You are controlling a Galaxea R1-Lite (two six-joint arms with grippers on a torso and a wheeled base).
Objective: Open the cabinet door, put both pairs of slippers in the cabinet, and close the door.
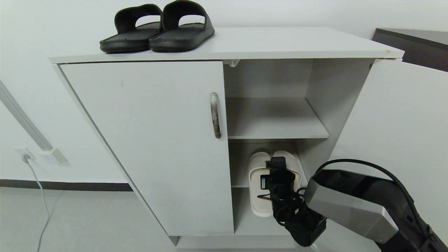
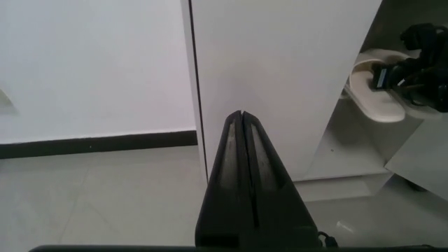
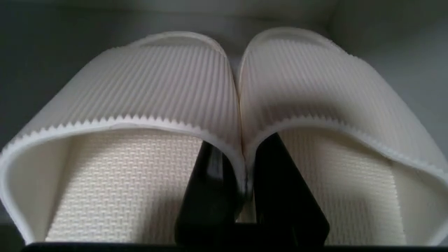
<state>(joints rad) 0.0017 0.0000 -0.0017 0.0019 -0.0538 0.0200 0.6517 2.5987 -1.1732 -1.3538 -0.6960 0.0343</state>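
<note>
A pair of black slippers [image 1: 157,29] sits on top of the white cabinet [image 1: 280,42], above its closed left door [image 1: 150,140]. The right door [image 1: 402,122] stands swung open. My right gripper [image 1: 276,171] is shut on the adjoining inner walls of the white slippers [image 1: 260,185], one finger inside each slipper [image 3: 175,91]. It holds them at the lower shelf, toes inside and heels jutting out the front. My left gripper [image 2: 241,115] is shut on nothing, low before the closed left door. From there the white slippers [image 2: 378,105] show off to the side.
The upper shelf [image 1: 273,119] behind the open door is bare. The left door has a metal handle [image 1: 215,115]. A wall socket with a cable [image 1: 24,155] is at the left, and dark furniture [image 1: 413,42] stands at the back right. Bare floor lies before the cabinet.
</note>
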